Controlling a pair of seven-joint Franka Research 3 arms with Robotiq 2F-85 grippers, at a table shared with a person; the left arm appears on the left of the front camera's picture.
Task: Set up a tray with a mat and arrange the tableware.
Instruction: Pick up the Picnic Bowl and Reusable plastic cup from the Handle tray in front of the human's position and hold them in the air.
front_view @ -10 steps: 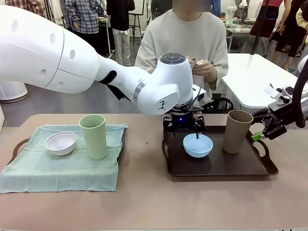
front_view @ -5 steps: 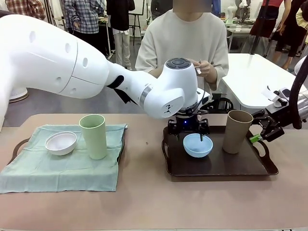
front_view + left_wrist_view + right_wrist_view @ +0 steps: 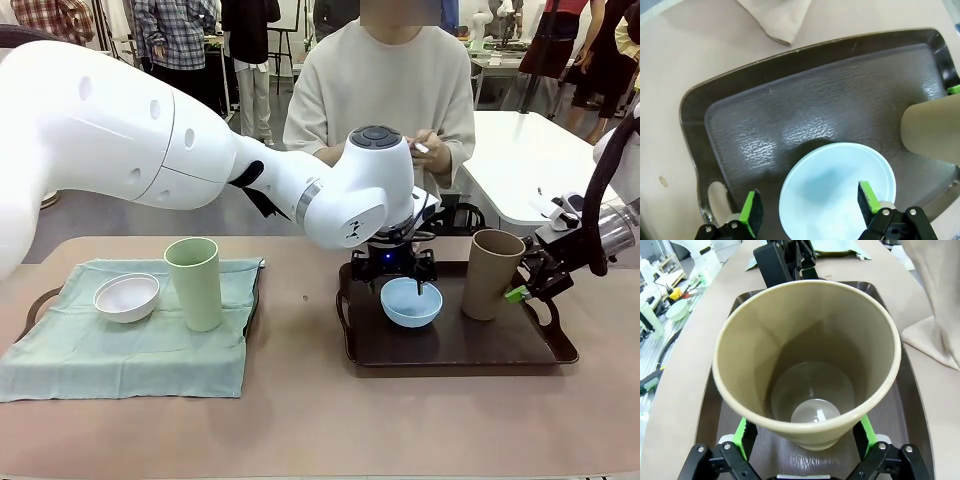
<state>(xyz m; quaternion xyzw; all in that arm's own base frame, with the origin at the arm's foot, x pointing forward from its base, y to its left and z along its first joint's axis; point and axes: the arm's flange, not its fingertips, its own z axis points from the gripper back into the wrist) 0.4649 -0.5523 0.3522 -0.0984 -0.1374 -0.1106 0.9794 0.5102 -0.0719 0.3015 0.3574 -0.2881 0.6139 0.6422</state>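
Looking along the left gripper (image 3: 809, 200), we see its fingers spread wide and empty. One finger is just outside the rim of the small round light blue bowl (image 3: 835, 185), and the other is above the bowl's inside. The right gripper (image 3: 804, 435) stands wide too, its green pads flanking the lower part of the tall plain tan-brown cup (image 3: 790, 340). The cup's rim hides any contact, though the pads look apart from it. Both pieces stand on the dark brown textured tray (image 3: 790, 115).
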